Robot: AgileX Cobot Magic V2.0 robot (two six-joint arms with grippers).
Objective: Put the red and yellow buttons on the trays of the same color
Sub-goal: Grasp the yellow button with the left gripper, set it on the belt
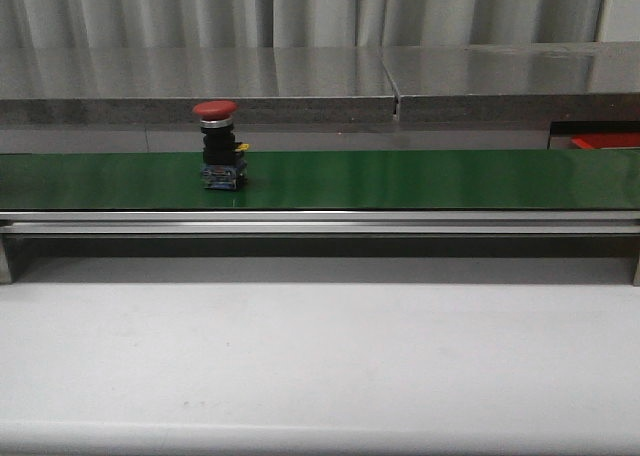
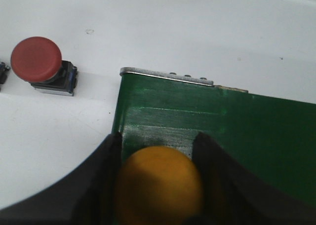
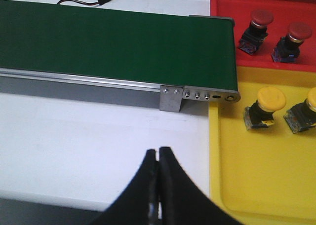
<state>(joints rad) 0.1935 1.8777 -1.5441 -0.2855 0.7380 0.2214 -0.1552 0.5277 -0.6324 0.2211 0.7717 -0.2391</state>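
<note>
Left wrist view, left end effector (image 2: 158, 185) clamped on yellow button (image 2: 159, 185) at belt (image 2: 247, 136) end, right end effector (image 3: 158, 185) together.

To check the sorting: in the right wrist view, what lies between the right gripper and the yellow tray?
Only bare white table lies between the shut right gripper and the yellow tray, in the right wrist view.

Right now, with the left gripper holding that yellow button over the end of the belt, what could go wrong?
1. The left gripper holds the yellow button by its rounded cap, so it could slip out.
2. It hangs near the conveyor belt's end edge; released badly, it could tip off.
3. A red button is standing on the belt, unpicked, while the right gripper is shut and off the belt.
</note>
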